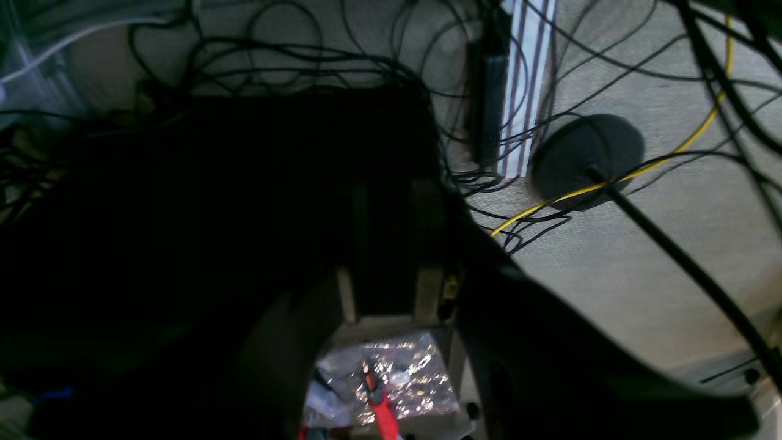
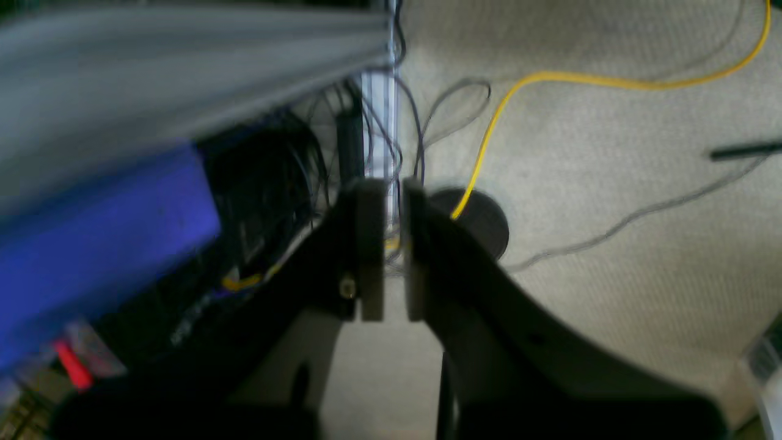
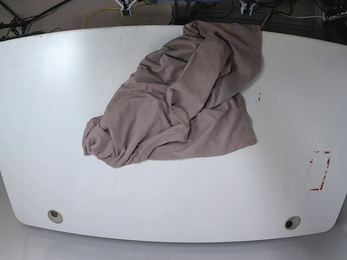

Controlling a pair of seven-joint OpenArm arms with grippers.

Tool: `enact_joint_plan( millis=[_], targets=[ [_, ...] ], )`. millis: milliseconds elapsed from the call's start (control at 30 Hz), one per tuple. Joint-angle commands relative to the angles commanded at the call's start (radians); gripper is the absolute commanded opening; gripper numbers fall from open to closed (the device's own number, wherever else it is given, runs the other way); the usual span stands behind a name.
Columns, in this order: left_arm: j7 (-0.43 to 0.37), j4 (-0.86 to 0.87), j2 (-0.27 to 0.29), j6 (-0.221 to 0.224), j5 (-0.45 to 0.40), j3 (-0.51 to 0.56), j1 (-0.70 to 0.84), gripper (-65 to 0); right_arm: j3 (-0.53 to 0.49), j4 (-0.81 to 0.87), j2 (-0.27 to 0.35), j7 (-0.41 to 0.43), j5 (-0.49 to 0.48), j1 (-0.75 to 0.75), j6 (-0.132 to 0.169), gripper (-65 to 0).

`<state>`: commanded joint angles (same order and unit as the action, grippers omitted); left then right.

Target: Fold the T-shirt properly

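Observation:
The T-shirt (image 3: 179, 97) lies crumpled in a taupe heap on the white table (image 3: 49, 108) in the base view, running from the far edge down toward the middle-left. Both grippers show at the top edge of that view. In the left wrist view my left gripper (image 1: 391, 189) hangs over dark clutter on the floor, its fingers a little apart with nothing between them. The right wrist view shows my right gripper (image 2: 394, 189) above beige carpet, its pads almost together and empty. Neither wrist view shows the T-shirt.
A red dashed mark (image 3: 320, 170) sits near the table's right edge. Two round holes (image 3: 54, 216) are by its front edge. Below the arms lie tangled black cables (image 1: 293, 55), a yellow cable (image 2: 586, 78), a round black base (image 1: 586, 159) and a blue box (image 2: 98, 238).

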<state>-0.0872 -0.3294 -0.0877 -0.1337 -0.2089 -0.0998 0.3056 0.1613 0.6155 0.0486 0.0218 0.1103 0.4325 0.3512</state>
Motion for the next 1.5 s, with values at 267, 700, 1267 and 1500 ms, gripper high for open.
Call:
enact_joint_plan(
  millis=[267, 700, 1267, 1500],
  targets=[
    [-0.056, -0.173, -0.001, -0.001, 0.001, 0.013, 0.141, -53.6, -0.002, 0.154, -0.001, -0.01, 0.001, 0.123, -0.002, -52.5],
    [-0.068, -0.255, -0.006, 0.006, 0.004, 0.02, 0.232, -53.8, -0.005, 0.32, -0.007, -0.021, -0.001, 0.252, -0.009, -52.9],
    [-0.039, -0.553, -0.015, 0.007, 0.011, 0.019, 0.397, -55.2, -0.009, 0.519, -0.013, -0.008, -0.005, 0.391, -0.016, -56.5],
    [-0.034, -0.722, -0.02, -0.004, 0.011, -0.009, 0.491, -55.7, -0.007, 0.648, -0.018, 0.006, -0.002, 0.508, -0.014, -56.4]
  ],
)
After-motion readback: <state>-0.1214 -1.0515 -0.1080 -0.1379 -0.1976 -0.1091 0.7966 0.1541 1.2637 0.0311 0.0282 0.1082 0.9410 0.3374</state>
